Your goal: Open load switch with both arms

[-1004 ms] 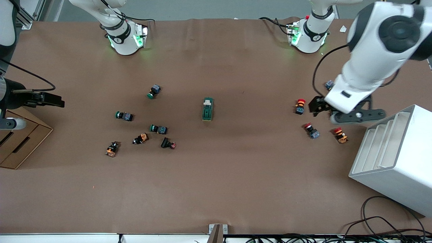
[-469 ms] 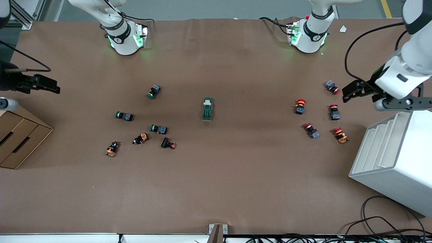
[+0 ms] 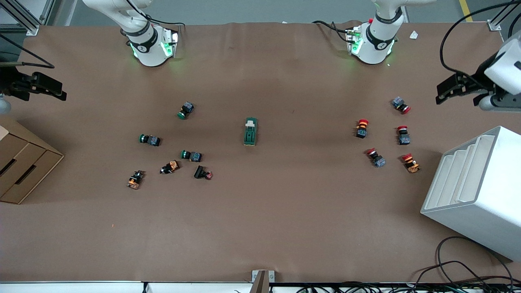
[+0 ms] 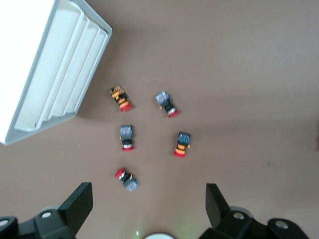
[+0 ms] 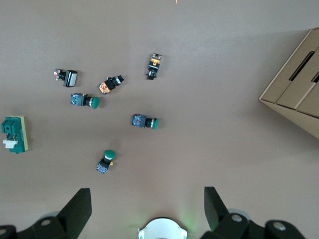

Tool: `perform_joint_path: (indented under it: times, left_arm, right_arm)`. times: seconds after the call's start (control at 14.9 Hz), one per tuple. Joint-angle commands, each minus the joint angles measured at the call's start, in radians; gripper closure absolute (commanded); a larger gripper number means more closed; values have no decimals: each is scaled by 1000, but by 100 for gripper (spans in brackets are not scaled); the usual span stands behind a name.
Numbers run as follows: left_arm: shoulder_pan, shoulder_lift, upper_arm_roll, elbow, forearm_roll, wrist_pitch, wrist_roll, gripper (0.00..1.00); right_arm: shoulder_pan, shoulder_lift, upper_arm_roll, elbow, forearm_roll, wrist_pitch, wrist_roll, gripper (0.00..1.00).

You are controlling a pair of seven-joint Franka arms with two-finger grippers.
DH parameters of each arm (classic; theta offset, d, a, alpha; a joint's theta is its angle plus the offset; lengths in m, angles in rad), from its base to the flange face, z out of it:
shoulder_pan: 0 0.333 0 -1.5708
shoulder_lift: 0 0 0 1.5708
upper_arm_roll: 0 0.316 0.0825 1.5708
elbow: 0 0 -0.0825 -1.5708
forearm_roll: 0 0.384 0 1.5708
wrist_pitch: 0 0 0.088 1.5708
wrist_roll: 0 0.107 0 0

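Note:
The load switch (image 3: 250, 131), a dark-green block with a white toggle at the end toward the robots' bases, lies flat at the middle of the table; it also shows in the right wrist view (image 5: 15, 134). My left gripper (image 3: 443, 92) hangs high and open over the left arm's end of the table, nothing between its fingers (image 4: 79, 205). My right gripper (image 3: 57, 90) hangs high and open over the right arm's end, its fingers (image 5: 79, 206) holding nothing. Both are well away from the switch.
Several red-capped push buttons (image 3: 362, 128) (image 4: 182, 144) lie toward the left arm's end, beside a white slotted rack (image 3: 480, 191) (image 4: 55, 74). Green-capped and orange buttons (image 3: 149, 140) (image 5: 144, 121) lie toward the right arm's end, near a cardboard drawer box (image 3: 20, 162) (image 5: 299, 84).
My left gripper has pulled away from the red-capped buttons out to the table's end. My right gripper has drifted outward and toward the bases. The load switch has not moved.

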State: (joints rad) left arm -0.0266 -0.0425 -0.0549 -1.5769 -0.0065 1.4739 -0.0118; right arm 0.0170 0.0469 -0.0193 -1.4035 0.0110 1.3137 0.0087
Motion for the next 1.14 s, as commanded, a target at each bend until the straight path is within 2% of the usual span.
perform_joint_path:
  times: [0.0, 0.27, 0.67, 0.87, 1.07]
  left_arm:
    - [-3, -54, -8, -23, -7, -43, 18, 0]
    - [-7, -99, -11, -57, -9, -38, 16, 0]
    - [-10, -93, -10, -38, -10, -41, 18, 0]
    - [-10, -74, -10, 4, -16, -44, 13, 0]
    - [-10, -73, -10, 9, -16, -47, 13, 0]
  right_arm:
    - [-38, -71, 33, -77, -9, 21, 1, 0]
    - [-35, -93, 32, -77, -9, 21, -1, 0]
    - [-34, -93, 32, -84, -5, 35, 1, 0]
    - [-32, -134, 30, -146, -3, 58, 1, 0]
    - [-32, -140, 30, -153, 0, 59, 1, 0]
